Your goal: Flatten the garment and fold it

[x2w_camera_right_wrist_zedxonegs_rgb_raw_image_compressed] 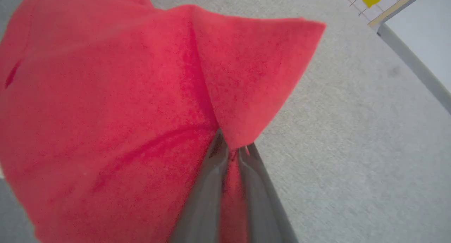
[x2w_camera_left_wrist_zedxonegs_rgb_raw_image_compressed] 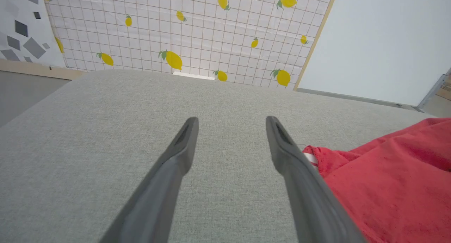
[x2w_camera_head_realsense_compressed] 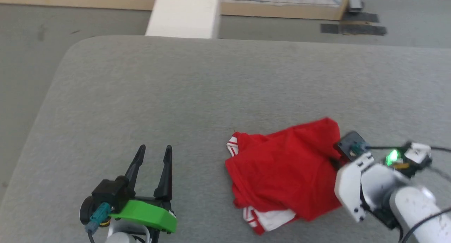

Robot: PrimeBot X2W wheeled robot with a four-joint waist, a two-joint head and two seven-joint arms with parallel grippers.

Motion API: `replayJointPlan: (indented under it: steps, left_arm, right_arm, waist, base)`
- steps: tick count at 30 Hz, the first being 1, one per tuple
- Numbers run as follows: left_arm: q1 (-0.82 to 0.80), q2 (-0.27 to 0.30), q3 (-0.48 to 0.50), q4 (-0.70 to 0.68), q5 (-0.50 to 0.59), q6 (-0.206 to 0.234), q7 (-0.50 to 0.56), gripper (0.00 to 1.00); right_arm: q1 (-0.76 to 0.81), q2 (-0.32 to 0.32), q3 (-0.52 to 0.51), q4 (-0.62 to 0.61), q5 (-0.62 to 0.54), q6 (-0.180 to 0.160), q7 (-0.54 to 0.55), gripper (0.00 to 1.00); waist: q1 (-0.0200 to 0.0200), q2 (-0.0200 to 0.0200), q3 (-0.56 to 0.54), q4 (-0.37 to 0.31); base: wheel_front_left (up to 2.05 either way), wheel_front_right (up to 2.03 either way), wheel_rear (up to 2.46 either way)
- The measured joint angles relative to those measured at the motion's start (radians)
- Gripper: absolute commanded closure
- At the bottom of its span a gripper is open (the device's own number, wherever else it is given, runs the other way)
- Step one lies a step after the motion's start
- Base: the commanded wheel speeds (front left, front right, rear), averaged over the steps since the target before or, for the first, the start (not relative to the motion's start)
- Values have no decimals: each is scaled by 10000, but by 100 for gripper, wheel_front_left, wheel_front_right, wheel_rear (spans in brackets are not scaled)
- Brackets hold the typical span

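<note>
The garment (x2w_camera_head_realsense_compressed: 285, 169), red with white striped-trim sleeves, lies crumpled on the grey padded table (x2w_camera_head_realsense_compressed: 197, 95) at the near right. In the right wrist view the red cloth (x2w_camera_right_wrist_zedxonegs_rgb_raw_image_compressed: 105, 105) bunches up around my right gripper (x2w_camera_right_wrist_zedxonegs_rgb_raw_image_compressed: 230, 149), whose two fingers are shut on a fold of its right edge. The head view has the right wrist (x2w_camera_head_realsense_compressed: 366, 179) at the garment's right side, fingertips hidden by cloth. My left gripper (x2w_camera_head_realsense_compressed: 155, 153) hangs open above the table to the garment's left, nothing between its fingers (x2w_camera_left_wrist_zedxonegs_rgb_raw_image_compressed: 183, 144), the garment (x2w_camera_left_wrist_zedxonegs_rgb_raw_image_compressed: 387, 179) just beyond its right finger.
The table's rounded far-left corner (x2w_camera_head_realsense_compressed: 75, 47) drops to a grey floor. A white beam (x2w_camera_head_realsense_compressed: 185, 12) runs away from the far edge. A lemon-patterned grid panel (x2w_camera_left_wrist_zedxonegs_rgb_raw_image_compressed: 183, 31) and a pale wall (x2w_camera_left_wrist_zedxonegs_rgb_raw_image_compressed: 387, 42) stand beyond the table.
</note>
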Motion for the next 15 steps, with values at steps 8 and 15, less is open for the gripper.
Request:
replayJointPlan:
  steps: [8,15]
  left_arm:
    - [-391,6,-165,-151,81,0,2,0]
    - [-1155,138,-502,-265,192,-2,0,0]
  right_arm:
    - [-2556,-2508,2495,-527,-159,0,995,100]
    - [-3718,-4408,3342,-236,671,0,953,100]
  waist:
    - [0,0,256,-1601]
    - [0,0,901,-2891]
  base:
    - [0,0,0]
    - [0,0,0]
